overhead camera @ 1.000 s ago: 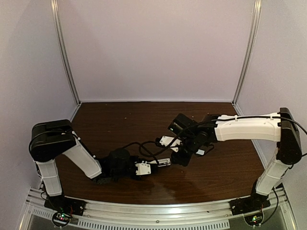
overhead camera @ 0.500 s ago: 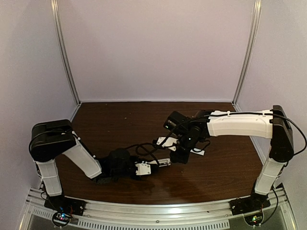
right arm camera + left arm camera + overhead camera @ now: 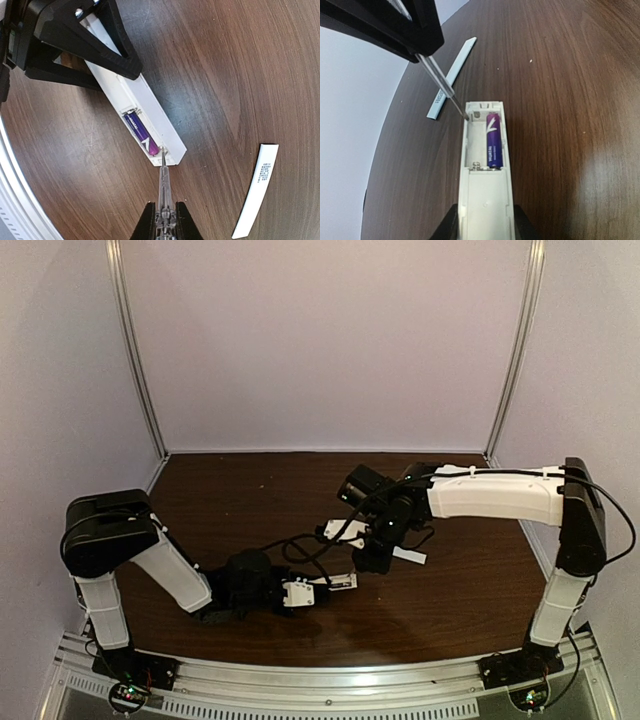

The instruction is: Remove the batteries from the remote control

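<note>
Battery [image 3: 493, 140]: purple, white V-shaped mark and a line of fine white print along the side, too small to read. It lies in the right bay of the open compartment, at the 12 o'clock end of the remote [image 3: 484, 200] in the left wrist view. Cover [image 3: 454, 75] lies flat on the table [image 3: 560, 100] at 11 o'clock from the remote, apart from it. It has a small grey print patch near one end that I can't read.

Left gripper [image 3: 486, 225]: clamped on the remote body, one finger on each long side, partly closed to the remote's width. Right gripper [image 3: 164, 222]: clenched on the clear handle of the screwdriver [image 3: 445, 88]. Tip touches the compartment's far left corner, beside the battery's 12 o'clock end.
</note>
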Motion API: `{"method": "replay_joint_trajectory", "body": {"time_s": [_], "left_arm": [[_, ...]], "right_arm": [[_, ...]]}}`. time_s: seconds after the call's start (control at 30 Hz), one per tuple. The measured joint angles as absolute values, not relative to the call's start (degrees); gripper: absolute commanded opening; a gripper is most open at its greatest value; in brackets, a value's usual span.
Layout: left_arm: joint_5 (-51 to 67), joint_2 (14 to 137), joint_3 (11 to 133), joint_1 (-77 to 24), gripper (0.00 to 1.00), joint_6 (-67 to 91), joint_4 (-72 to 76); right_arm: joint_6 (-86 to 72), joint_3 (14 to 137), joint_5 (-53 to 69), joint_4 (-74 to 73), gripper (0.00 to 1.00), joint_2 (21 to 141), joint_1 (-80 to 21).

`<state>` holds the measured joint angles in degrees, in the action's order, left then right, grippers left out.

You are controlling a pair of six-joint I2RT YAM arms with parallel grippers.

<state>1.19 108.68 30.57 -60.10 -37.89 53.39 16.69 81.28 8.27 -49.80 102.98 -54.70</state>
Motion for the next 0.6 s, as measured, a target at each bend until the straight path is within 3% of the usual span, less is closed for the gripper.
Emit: {"method": "replay_joint_trajectory", "body": {"time_s": [0.6], "left_arm": [[1.2,108.7,30.6,-60.0,0.0,-38.0,53.4]], "right_arm": [[17.5,84.1,5.9,-51.9,0.0,104.9,-55.0]]}}
